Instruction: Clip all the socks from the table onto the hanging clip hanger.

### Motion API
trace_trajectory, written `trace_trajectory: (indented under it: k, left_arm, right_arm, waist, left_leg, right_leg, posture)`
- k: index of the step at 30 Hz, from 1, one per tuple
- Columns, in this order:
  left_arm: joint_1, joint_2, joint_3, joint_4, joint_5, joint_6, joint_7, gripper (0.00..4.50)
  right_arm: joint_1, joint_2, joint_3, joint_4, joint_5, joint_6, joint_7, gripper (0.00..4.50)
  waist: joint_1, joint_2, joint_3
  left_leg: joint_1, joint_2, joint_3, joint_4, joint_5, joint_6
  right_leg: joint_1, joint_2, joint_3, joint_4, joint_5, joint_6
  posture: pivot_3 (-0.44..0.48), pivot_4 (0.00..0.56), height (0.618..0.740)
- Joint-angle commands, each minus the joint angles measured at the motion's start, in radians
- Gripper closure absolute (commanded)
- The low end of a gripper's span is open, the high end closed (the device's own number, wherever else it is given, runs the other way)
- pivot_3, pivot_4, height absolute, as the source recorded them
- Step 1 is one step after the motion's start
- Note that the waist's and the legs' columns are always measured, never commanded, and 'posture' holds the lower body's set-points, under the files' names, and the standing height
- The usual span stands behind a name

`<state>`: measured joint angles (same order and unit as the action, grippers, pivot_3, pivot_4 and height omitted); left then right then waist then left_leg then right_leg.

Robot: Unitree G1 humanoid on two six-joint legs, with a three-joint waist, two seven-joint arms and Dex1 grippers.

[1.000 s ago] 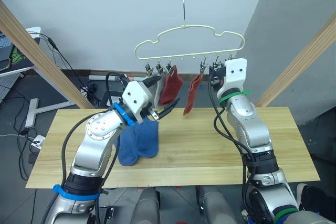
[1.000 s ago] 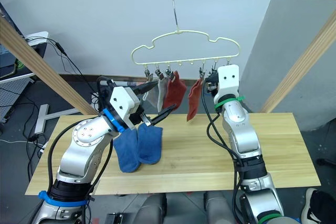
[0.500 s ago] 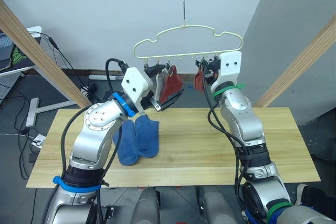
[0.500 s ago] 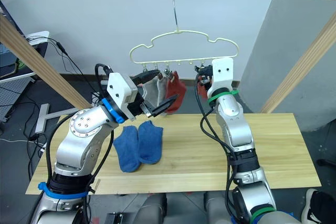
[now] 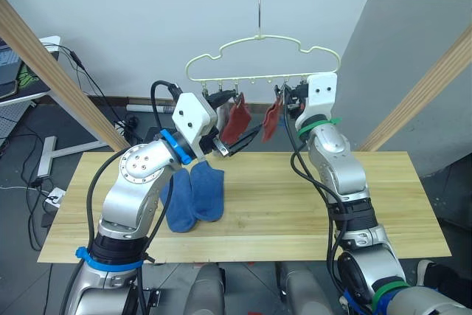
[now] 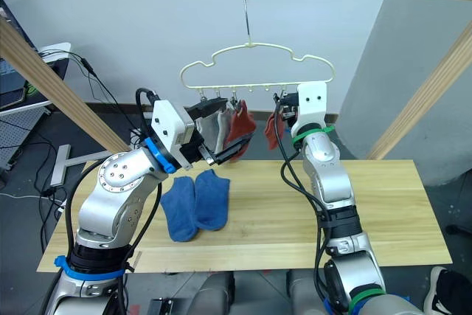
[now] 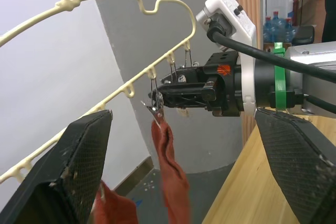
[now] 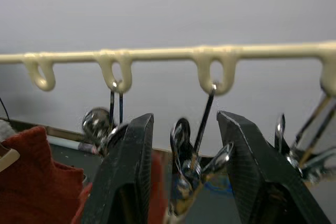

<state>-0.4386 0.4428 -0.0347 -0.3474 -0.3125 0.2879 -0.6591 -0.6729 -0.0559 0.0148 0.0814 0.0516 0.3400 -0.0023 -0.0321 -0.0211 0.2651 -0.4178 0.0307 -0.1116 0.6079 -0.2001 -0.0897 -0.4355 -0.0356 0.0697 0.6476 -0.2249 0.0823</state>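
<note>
Two blue socks lay on the table, near its left end. Two rust-red socks and at least one light grey sock hung from the one clip hanger. Two grippers were in view: left, right.

Matt knit socks on a smooth wooden table; shiny metal clips

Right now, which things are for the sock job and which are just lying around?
For the job: blue socks, red socks, grey sock, clip hanger, table, both grippers, wooden poles.
Just lying around: cables on the floor.
</note>
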Motion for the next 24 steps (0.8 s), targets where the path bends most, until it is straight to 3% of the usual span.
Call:
trace_trajectory:
  k: [1,12,24]
  left_arm:
    - [-0.003,-0.004,0.006,-0.052,-0.016,-0.004,0.004,0.0]
    - [-0.019,-0.014,0.005,-0.038,-0.014,-0.006,0.002,0.0]
    - [-0.021,-0.014,0.01,-0.048,-0.016,-0.001,0.006,0.0]
  right_arm:
    - [0.014,-0.005,-0.012,-0.079,-0.016,0.007,-0.016,2.52]
    - [0.073,0.025,-0.002,-0.204,-0.031,0.108,-0.043,2.52]
    - [0.022,0.048,0.002,-0.168,-0.026,0.095,-0.037,2.52]
  waist:
    - [0.0,0.0,0.0]
    - [0.0,0.0,0.0]
    - [0.0,0.0,0.0]
  left_leg:
    - [0.0,0.0,0.0,0.0,0.0,0.0]
    - [0.0,0.0,0.0,0.0,0.0,0.0]
    - [0.0,0.0,0.0,0.0,0.0,0.0]
  right_leg:
    - [0.0,0.0,0.0,0.0,0.0,0.0]
    - [0.0,0.0,0.0,0.0,0.0,0.0]
    - [0.0,0.0,0.0,0.0,0.0,0.0]
  posture:
    - [0.102,0.254,0.74]
    - [0.089,0.252,0.74]
    - [0.096,0.25,0.74]
